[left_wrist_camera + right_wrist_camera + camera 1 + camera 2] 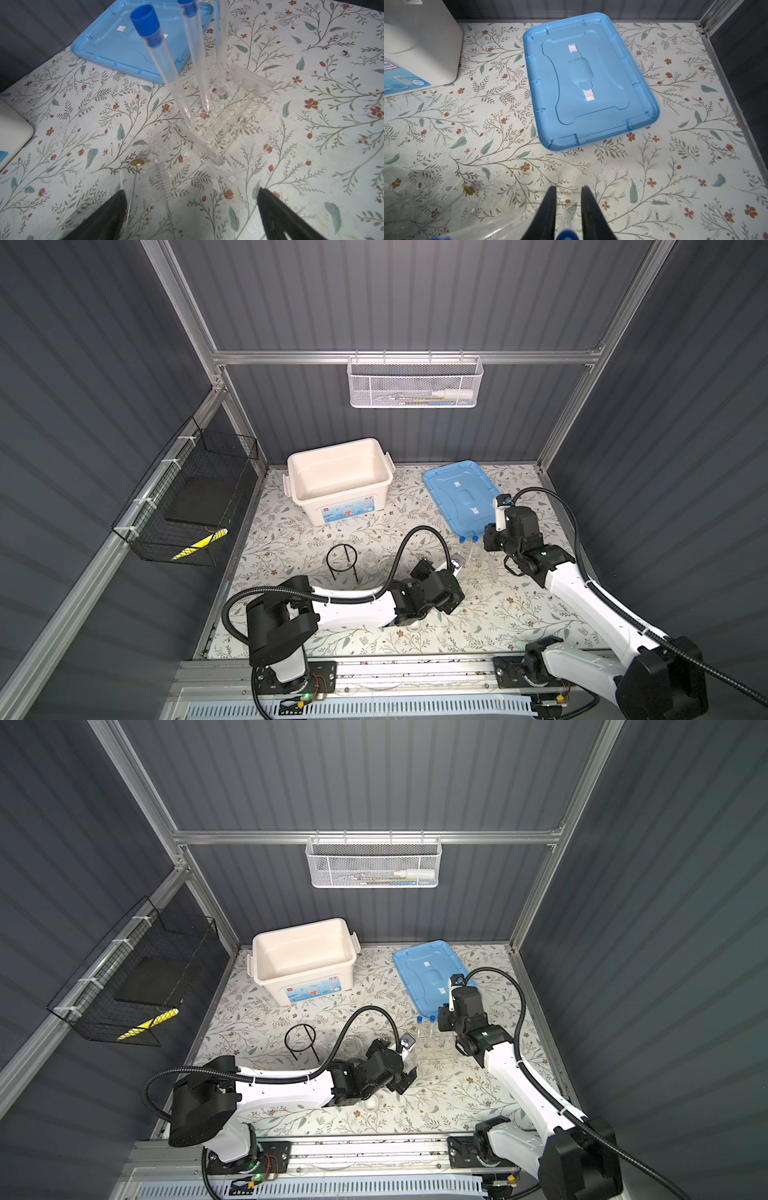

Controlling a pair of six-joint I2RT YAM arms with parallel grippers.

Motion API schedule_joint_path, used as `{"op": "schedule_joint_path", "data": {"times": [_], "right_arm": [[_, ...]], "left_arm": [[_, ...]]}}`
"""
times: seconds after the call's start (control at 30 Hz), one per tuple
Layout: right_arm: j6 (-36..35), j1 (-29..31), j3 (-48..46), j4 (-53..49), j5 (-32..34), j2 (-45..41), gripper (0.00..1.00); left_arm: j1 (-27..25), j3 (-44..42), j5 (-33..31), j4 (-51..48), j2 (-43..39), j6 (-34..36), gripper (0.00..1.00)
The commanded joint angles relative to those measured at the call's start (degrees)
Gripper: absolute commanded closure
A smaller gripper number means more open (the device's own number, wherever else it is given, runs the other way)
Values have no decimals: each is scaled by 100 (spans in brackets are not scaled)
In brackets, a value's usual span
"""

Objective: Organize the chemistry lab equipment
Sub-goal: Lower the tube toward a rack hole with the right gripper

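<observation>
The left end effector (192, 191) is spread wide with nothing between its fingers. It hangs low over the table (332, 135), facing the clear rack (236, 116) nearby without touching it. A thin rod (133, 182) with a small brass-coloured end lies on the table just ahead of one finger.

Two capped tubes (166, 72) stand in the rack, leaning a little. A third tube (221, 52) stands beside them, its top cut off in the left wrist view.

The fingers of the right end effector (569, 188) stand a narrow gap apart, and a blue cap (567, 235) on a clear tube sits in that gap. Whether the fingers pinch the tube or only flank it cannot be told. In both top views this end effector is above the far end of the rack, just beside the two caps, with the blue lid (591, 83) flat on the table beyond it.

The open white box (338, 477) stands at the back left. The black wire stand (341, 558) is in front of the box, well apart from the rack. A small white dish (370, 1102) lies beside the left forearm.
</observation>
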Motion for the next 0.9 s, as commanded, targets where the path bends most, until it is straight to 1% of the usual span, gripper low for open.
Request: {"op": "schedule_joint_path", "data": {"times": [0.0,0.13,0.27,0.33,0.53,0.6,0.73,0.87], "right_arm": [[-44,48,-114,-21,17,-66,73],[20,44,-178,7,88,-154,69],[130,43,-127,-73,68,-174,60],[217,26,-88,-107,89,-215,57],[465,-126,16,-250,-78,-378,53],[558,-240,88,-384,-207,-361,53],[671,-461,238,-620,-515,-293,55],[710,-553,358,-762,-852,-122,56]], "left_arm": [[48,94,-33,-74,86,-92,0],[49,99,-24,-60,114,-97,0],[48,102,-16,-69,131,-99,0],[48,91,-27,-73,114,-105,0],[48,86,-54,-68,85,-101,0],[48,86,-38,-65,91,-111,0],[58,90,-14,-58,113,-114,0],[53,86,3,-45,122,-124,0]]}}
